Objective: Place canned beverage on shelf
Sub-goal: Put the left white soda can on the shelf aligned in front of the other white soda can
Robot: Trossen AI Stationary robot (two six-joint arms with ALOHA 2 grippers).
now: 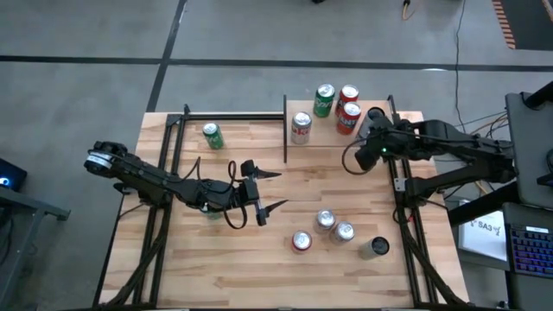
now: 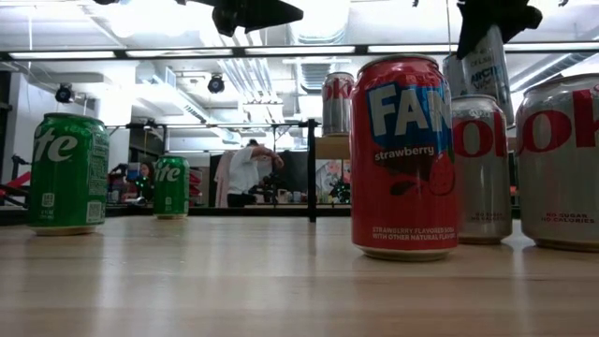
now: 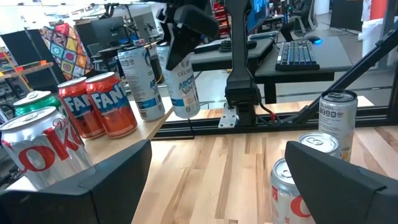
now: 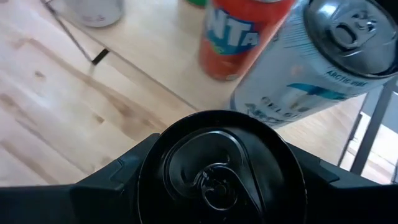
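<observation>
Right gripper (image 1: 378, 131) clamped on a slim white can (image 3: 182, 84), tilted, hanging over the shelf (image 1: 380, 121) at about two o'clock of the table beside five cans already set there; not yet released, with left gripper (image 1: 268, 192) waiting wide apart at centre.

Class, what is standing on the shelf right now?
On the shelf: a green can, two red Fanta cans, a silver can. The right gripper covers the rest.

We get bright, even overhead light w/ soft shadows on the striped butcher-block tabletop (image 1: 259, 259). Low view: ceiling lights blow out, room behind is soft. The black can top (image 4: 221, 171) close to right wrist cam is blurry.
</observation>
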